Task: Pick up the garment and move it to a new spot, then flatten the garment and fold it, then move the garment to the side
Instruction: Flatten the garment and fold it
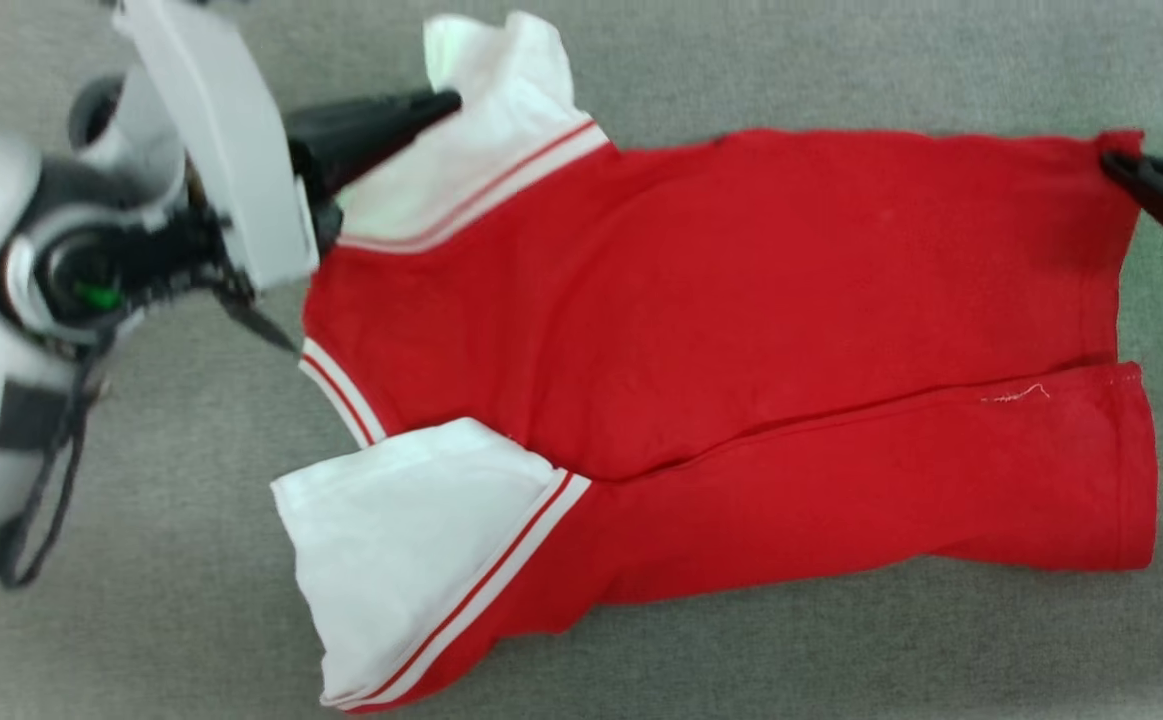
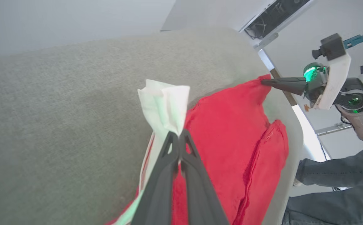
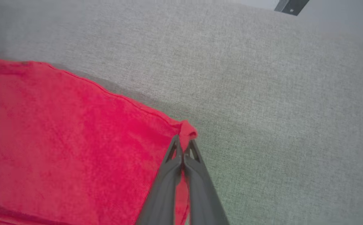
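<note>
The garment [image 1: 721, 300] is a red T-shirt with white sleeves. It lies spread out on a grey fabric surface [image 1: 141, 600], which shows on every side of it. Its neck opening points to the robot's left and its bottom hem points to the robot's right.

The left gripper [image 1: 446, 100] is at the far sleeve [image 1: 501, 130] of the garment. In the left wrist view, the two dark fingers of this gripper [image 2: 179, 132] are pressed together on the white cloth. The sleeve [image 2: 164, 106] stands up in a crumpled bunch just past the fingertips. The red body of the garment [image 2: 231, 134] lies beside the fingers.

The right gripper [image 1: 1111, 160] is at the far hem corner of the garment. In the right wrist view, its fingers [image 3: 183, 142] are closed on a small pinch of red cloth. The far edge of the garment [image 3: 59, 134] runs away from this pinch and throws a thin shadow on the grey surface [image 3: 278, 93]. The left wrist view also shows this gripper [image 2: 264, 82], with its tip touching the same corner.

The near sleeve [image 1: 401, 540] lies flat and touches the red body. Red-and-white striped trim [image 1: 341, 390] runs along the neck opening of the garment and also along both sleeve seams. A long crease goes from the near sleeve to the hem, and the near strip of red cloth lies below this crease. A short white thread [image 1: 1016, 395] lies on the garment close to the hem end of the crease.

Beyond the hem side of the garment, past the edge of the surface [image 2: 59, 125], a person's legs in jeans [image 2: 334, 187] are visible.
</note>
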`<state>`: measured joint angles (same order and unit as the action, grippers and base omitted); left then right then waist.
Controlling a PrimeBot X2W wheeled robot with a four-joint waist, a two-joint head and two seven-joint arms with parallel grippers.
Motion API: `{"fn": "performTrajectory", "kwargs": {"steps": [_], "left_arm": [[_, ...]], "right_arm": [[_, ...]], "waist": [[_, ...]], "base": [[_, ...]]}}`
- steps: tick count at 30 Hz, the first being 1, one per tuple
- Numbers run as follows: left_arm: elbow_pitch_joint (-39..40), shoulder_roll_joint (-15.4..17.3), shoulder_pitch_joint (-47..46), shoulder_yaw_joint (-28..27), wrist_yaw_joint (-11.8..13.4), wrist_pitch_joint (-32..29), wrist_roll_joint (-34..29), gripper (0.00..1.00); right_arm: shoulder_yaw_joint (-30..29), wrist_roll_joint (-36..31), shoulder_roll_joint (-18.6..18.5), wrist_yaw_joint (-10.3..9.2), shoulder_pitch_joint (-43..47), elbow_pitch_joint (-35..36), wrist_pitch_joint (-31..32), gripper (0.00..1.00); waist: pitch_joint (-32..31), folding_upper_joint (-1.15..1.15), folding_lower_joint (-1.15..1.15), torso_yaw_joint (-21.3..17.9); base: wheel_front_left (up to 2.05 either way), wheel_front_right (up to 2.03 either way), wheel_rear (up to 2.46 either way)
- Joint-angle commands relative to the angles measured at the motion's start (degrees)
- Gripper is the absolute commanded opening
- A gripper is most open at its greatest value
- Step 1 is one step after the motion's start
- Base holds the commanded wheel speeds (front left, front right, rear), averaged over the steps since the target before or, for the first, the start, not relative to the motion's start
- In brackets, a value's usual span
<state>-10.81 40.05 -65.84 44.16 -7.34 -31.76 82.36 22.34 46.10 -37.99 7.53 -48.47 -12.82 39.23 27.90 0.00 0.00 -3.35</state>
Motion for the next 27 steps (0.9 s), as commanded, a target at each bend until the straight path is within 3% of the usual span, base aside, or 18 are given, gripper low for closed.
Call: {"fn": "performTrajectory", "kwargs": {"steps": [1,13,22,27], "left_arm": [[1.1,0.6,1.2,-0.1,-0.2,0.7,0.3,0.00],[21.0,10.8,22.6,-0.8,-0.2,17.4,1.3,0.00],[26.0,15.1,35.9,-0.7,0.0,28.0,0.7,0.00],[26.7,16.4,39.0,0.4,1.4,29.7,-2.1,0.00]], "right_arm": [[-0.4,0.3,-0.6,-0.09,1.4,0.7,-0.4,0.00],[-8.2,2.1,-6.5,-0.09,21.0,13.2,-0.8,0.00],[-15.7,1.2,-6.3,-0.09,32.6,19.8,1.2,0.00],[-18.4,0.8,-4.6,-0.09,35.9,22.0,3.1,0.00]], "waist": [[-2.1,0.00,0.00,1.4],[-6.4,0.00,0.00,3.2],[-6.1,0.00,0.00,4.0],[-5.8,0.00,0.00,4.3]], "base": [[0.00,0.00,0.00],[0.00,0.00,0.00],[0.00,0.00,0.00],[0.00,0.00,0.00]]}}
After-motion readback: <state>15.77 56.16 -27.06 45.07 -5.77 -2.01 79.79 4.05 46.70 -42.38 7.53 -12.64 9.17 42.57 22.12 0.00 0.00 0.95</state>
